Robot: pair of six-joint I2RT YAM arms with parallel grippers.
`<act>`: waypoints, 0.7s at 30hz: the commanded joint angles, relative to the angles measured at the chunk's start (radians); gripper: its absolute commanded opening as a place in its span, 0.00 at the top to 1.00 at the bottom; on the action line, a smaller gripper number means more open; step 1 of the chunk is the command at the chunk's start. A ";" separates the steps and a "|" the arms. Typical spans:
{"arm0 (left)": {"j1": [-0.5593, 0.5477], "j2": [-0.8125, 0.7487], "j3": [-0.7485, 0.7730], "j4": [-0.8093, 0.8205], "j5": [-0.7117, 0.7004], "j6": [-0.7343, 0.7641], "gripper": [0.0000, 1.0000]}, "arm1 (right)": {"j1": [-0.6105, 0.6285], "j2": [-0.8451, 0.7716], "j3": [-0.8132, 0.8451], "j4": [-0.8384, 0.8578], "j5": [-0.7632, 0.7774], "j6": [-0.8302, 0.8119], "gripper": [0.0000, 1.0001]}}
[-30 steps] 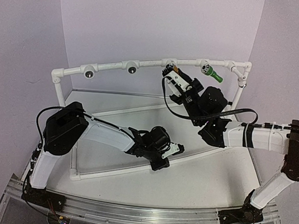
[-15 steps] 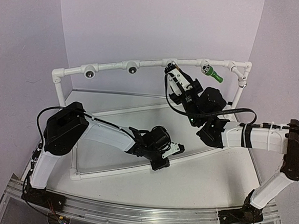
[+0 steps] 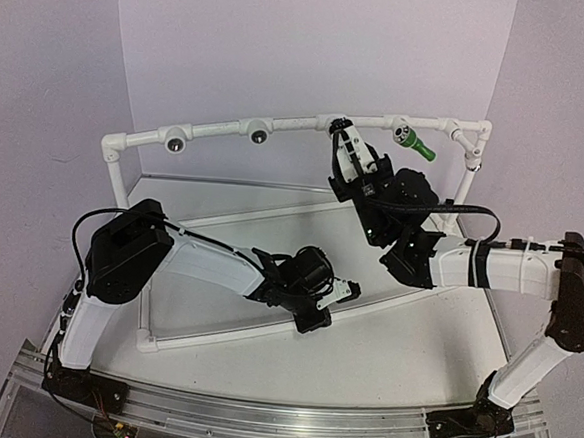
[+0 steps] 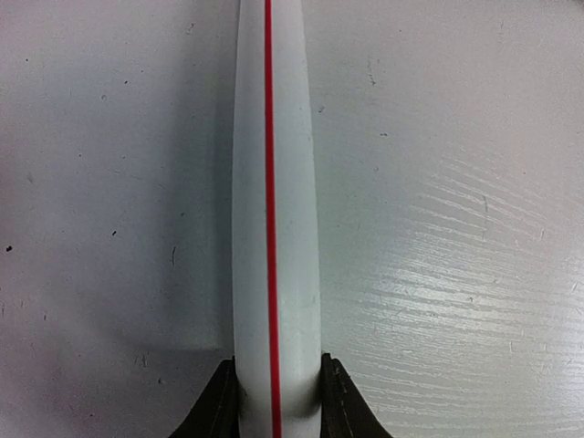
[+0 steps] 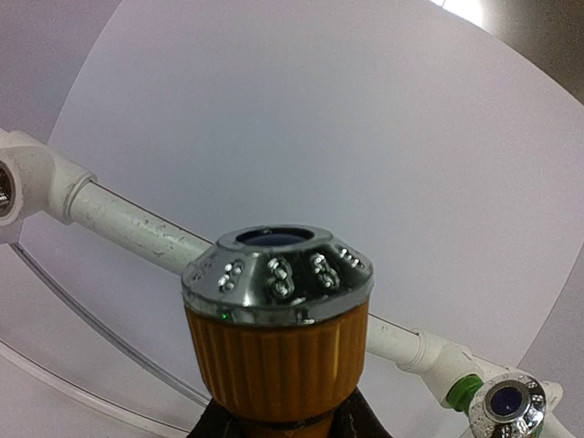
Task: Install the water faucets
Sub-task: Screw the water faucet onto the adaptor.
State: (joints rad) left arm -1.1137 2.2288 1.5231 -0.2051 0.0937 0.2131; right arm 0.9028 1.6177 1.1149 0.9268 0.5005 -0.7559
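Note:
In the right wrist view my right gripper (image 5: 276,427) is shut on the yellow-orange faucet (image 5: 274,351); its chrome head points toward the frame's white top pipe (image 5: 128,228). From above, that gripper (image 3: 343,142) reaches up just under the top pipe (image 3: 299,124), and the yellow-orange faucet itself is barely visible between the fingers. The green faucet (image 3: 416,143) sticks out of the top pipe to its right, and its green faucet head (image 5: 507,401) also shows in the wrist view. My left gripper (image 3: 332,300) is shut on the frame's lower white pipe (image 4: 274,210), which bears a red line.
Two dark round sockets (image 3: 175,144) (image 3: 259,133) face out of the top pipe further left. The frame's upright posts stand at the left corner (image 3: 115,167) and the right corner (image 3: 471,161). Purple walls close in behind and at both sides.
My right wrist has swung left and turned more upright, bringing the yellow-orange faucet closer under the top pipe. The left arm has not moved.

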 commanded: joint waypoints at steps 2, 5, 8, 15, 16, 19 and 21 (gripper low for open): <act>-0.060 0.075 -0.016 -0.154 0.107 0.102 1.00 | -0.039 0.027 0.051 0.006 0.149 0.095 1.00; -0.062 0.074 -0.015 -0.155 0.106 0.102 1.00 | -0.040 0.027 0.054 0.006 0.164 0.133 1.00; -0.063 0.077 -0.014 -0.156 0.106 0.103 1.00 | -0.039 0.026 0.054 0.007 0.185 0.182 1.00; -0.066 0.081 -0.009 -0.160 0.107 0.104 1.00 | -0.040 0.032 0.071 -0.018 0.217 0.295 1.00; -0.065 0.081 -0.009 -0.160 0.107 0.104 1.00 | -0.039 0.032 0.074 -0.025 0.219 0.313 1.00; -0.066 0.082 -0.009 -0.161 0.106 0.105 1.00 | -0.040 0.037 0.080 -0.032 0.225 0.350 1.00; -0.066 0.083 -0.009 -0.162 0.106 0.105 1.00 | -0.040 0.040 0.084 -0.035 0.230 0.372 1.00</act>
State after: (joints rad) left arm -1.1137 2.2385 1.5376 -0.2095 0.0902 0.2176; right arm 0.9112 1.6351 1.1485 0.9115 0.5840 -0.4639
